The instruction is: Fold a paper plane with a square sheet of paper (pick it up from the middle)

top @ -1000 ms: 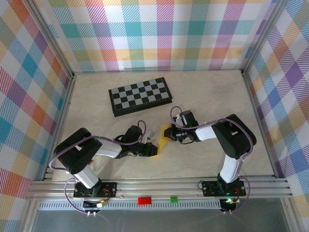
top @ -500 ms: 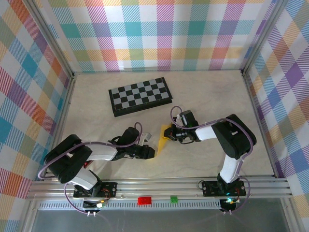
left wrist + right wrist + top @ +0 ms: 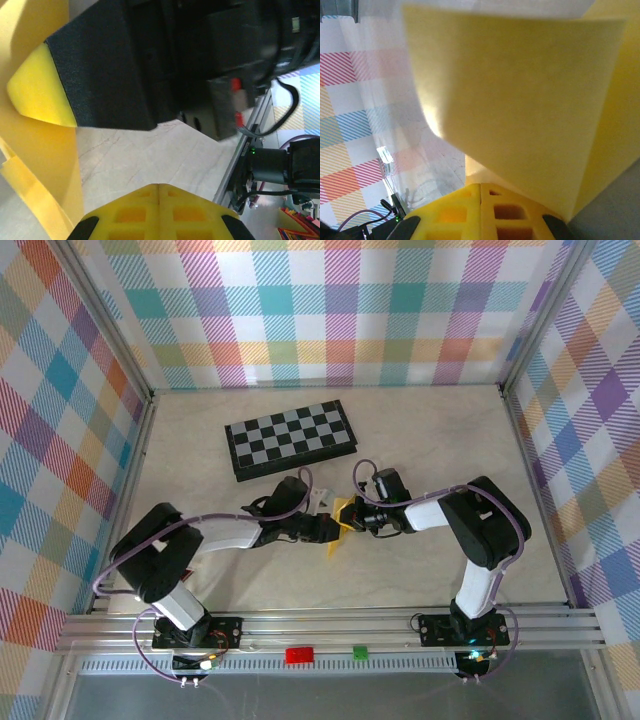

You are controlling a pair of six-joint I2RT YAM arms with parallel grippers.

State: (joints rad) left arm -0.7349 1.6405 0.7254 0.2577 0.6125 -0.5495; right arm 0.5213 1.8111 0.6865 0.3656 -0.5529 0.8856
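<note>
Overhead, closed left end effector (image 3: 327, 528) meets right end effector (image 3: 352, 517), whose wrist view shows paper (image 3: 520, 100) pinched.

A lab test cell: plaid backdrop walls (image 3: 330, 310) around an aluminium-railed table (image 3: 450, 440).

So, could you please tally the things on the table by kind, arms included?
Chessboard: 1
Paper: 1
Arms: 2, the left arm and the right arm
Total: 4
</note>
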